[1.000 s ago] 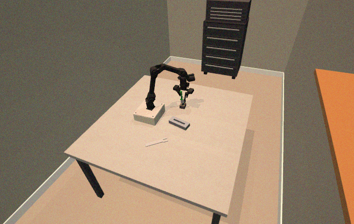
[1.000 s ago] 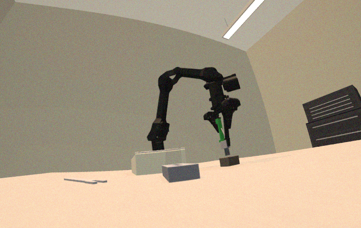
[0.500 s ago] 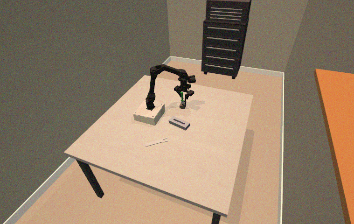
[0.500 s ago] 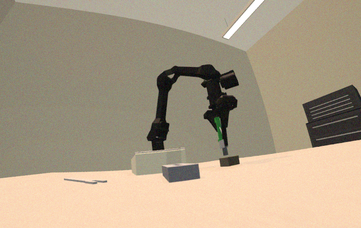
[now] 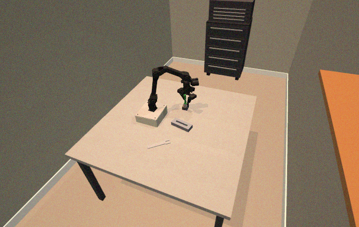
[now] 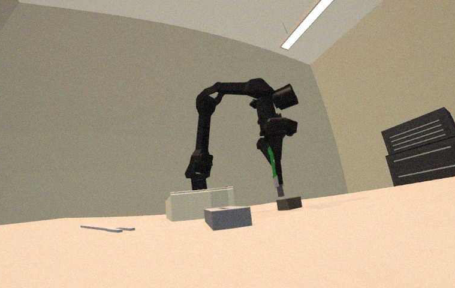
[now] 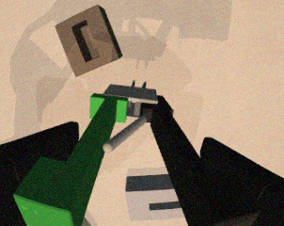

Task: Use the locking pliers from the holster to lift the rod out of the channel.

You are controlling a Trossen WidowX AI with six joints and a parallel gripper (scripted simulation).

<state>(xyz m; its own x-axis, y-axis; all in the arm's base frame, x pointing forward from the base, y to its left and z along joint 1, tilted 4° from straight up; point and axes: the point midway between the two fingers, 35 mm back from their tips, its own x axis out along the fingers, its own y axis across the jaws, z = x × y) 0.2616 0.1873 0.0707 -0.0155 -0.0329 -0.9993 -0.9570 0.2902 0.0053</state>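
From where I stand, the black two-fingered end effector [image 5: 187, 100] [image 6: 277, 174] [image 7: 141, 138] has the green-handled locking pliers with grey metal jaws [image 5: 185, 98] [image 6: 272, 162] [image 7: 92, 137] gripped between its fingers, jaws pointing down. Beneath it — a little apart from the pliers' tips — sits the small dark-brown slotted holster block [image 5: 185, 108] [image 6: 288, 203] [image 7: 102, 42]. Farther out on the pale tabletop [image 5: 204, 168] [image 6: 222, 257] [image 7: 227, 141] lies the grey rectangular block with a narrow channel [image 5: 185, 127] [image 6: 228, 218] [image 7: 137, 207]; I can't make out the rod inside. Farther still — a flat pale two-pronged tool [image 5: 158, 144] [image 6: 101, 228].
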